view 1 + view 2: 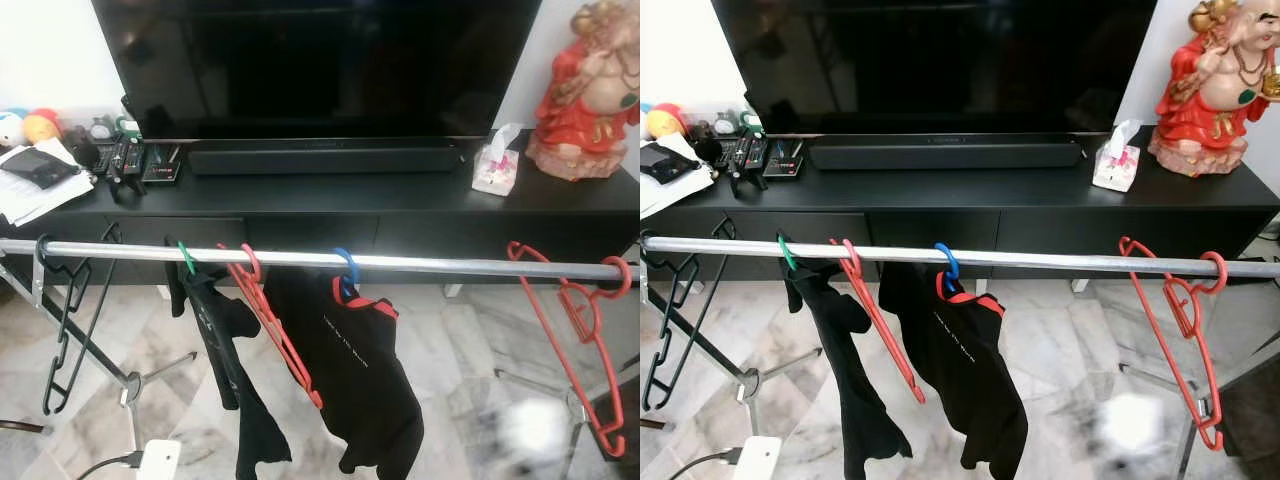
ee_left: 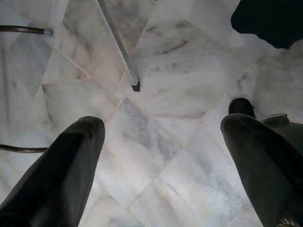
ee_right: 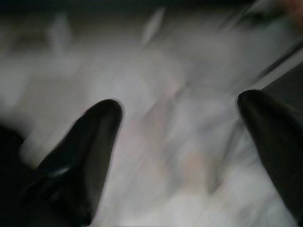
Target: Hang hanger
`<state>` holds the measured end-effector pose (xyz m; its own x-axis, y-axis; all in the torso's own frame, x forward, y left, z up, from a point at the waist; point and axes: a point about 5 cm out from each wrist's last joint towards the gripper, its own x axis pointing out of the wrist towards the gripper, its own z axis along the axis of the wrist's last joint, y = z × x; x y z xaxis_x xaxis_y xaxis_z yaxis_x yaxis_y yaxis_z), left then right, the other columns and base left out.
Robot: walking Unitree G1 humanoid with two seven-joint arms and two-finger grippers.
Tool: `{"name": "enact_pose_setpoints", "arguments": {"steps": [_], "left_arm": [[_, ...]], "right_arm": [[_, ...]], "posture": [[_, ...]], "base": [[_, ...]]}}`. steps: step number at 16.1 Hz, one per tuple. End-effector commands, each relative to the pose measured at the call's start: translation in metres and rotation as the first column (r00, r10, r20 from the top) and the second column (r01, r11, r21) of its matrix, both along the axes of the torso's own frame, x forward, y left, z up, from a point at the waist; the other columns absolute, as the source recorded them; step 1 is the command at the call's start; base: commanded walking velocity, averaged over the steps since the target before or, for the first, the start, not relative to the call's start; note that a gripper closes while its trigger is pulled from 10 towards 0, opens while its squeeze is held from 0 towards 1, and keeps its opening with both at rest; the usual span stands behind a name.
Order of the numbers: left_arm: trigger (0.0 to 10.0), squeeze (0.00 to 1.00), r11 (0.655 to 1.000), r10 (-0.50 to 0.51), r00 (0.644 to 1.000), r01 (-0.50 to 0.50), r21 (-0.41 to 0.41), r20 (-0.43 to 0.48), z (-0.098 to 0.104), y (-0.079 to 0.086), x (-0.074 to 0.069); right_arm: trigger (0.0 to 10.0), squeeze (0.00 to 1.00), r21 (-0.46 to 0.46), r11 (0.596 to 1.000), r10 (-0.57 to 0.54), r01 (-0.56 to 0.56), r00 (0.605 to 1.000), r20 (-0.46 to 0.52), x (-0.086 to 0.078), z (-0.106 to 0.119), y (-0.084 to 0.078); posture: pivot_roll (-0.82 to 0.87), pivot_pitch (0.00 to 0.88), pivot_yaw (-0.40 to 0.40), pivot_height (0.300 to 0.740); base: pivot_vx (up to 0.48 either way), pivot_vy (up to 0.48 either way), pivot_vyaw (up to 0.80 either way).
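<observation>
Spanning the scene from left to right, a silver metal clothes rail (image 1: pixel 430 263), set in front of a long black TV cabinet (image 1: pixel 400 215). Hooked at the rail's far right end, an empty red plastic hanger (image 1: pixel 580 320), tilted and dangling over the marble floor (image 1: pixel 470 340). Near the middle, a second red plastic hanger (image 1: pixel 270 320), also empty, slanting down to the right. Just right of it, a blue-hooked hanger (image 1: pixel 345 270) carrying a black top with red collar trim (image 1: pixel 355 370). Just left of the middle red one, a green-hooked hanger (image 1: pixel 186 258) with a black garment (image 1: pixel 230 380) drooping from it. At the far left end, an empty black hanger (image 1: pixel 65 320).

On the cabinet: a large dark television (image 1: pixel 320 65), a tissue pack (image 1: pixel 496 160) and a red and gold figurine (image 1: pixel 590 85) to the right.

Left gripper (image 2: pixel 161 137) pointing down at the marble, fingers (image 2: pixel 61 175) spread wide, nothing between them. Right gripper (image 3: pixel 182 127) likewise released and empty, over a blurred pale floor.
</observation>
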<state>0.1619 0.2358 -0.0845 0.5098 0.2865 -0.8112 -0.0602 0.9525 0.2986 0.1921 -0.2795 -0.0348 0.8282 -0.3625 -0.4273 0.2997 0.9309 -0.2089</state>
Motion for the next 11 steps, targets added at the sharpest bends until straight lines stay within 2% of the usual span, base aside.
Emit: {"name": "enact_pose_setpoints", "arguments": {"steps": [1, 2, 4, 5, 6, 9, 11], "left_arm": [[10.0, 0.00, 1.000, -0.026, 0.999, 0.026, -0.002, -0.021, -0.003, -0.005, -0.004], [10.0, 0.00, 1.000, -0.027, 0.999, 0.027, -0.004, -0.022, -0.003, -0.006, -0.005], [10.0, 0.00, 1.000, -0.027, 0.999, 0.027, -0.011, -0.020, -0.004, -0.008, -0.004], [10.0, 0.00, 0.999, -0.030, 0.999, 0.030, -0.011, -0.020, -0.004, -0.009, -0.004], [10.0, 0.00, 0.999, -0.034, 0.999, 0.034, -0.011, -0.021, -0.004, -0.009, -0.004], [10.0, 0.00, 0.999, -0.037, 0.999, 0.037, -0.007, -0.023, -0.004, -0.007, -0.005], [10.0, 0.00, 0.999, -0.041, 0.999, 0.040, -0.004, -0.025, -0.004, -0.006, -0.005]], "right_arm": [[10.0, 0.54, 0.017, 0.999, 0.033, -0.035, 0.995, 0.095, 0.011, 0.011, 0.007], [10.0, 1.00, 0.018, 0.999, 0.046, -0.049, 0.986, 0.163, 0.023, 0.025, 0.005], [10.0, 1.00, 0.056, 0.991, 0.102, -0.121, 0.957, 0.272, 0.044, 0.045, 0.009], [10.0, 1.00, 0.079, 0.976, 0.168, -0.201, 0.935, 0.311, 0.052, 0.053, 0.018], [10.0, 1.00, 0.082, 0.942, 0.277, -0.326, 0.892, 0.356, 0.061, 0.065, 0.030], [10.0, 1.00, 0.063, 0.918, 0.342, -0.392, 0.863, 0.372, 0.062, 0.079, 0.033], [10.0, 1.00, 0.040, 0.891, 0.409, -0.452, 0.838, 0.360, 0.056, 0.089, 0.026]], "posture": [[-0.20, 0.000, -0.003, 0.740], [-0.20, 0.000, -0.009, 0.740], [-0.20, 0.000, -0.012, 0.740], [-0.20, 0.000, -0.012, 0.740], [-0.20, 0.000, -0.012, 0.740], [-0.20, 0.000, -0.009, 0.740], [-0.20, 0.000, -0.007, 0.740]], "base": [[0.000, 0.000, 0.00], [0.000, 0.000, 0.00], [0.000, 0.000, 0.00], [0.000, 0.000, 0.00], [0.000, 0.000, 0.00], [0.000, 0.000, 0.00], [0.000, 0.000, 0.00]]}}
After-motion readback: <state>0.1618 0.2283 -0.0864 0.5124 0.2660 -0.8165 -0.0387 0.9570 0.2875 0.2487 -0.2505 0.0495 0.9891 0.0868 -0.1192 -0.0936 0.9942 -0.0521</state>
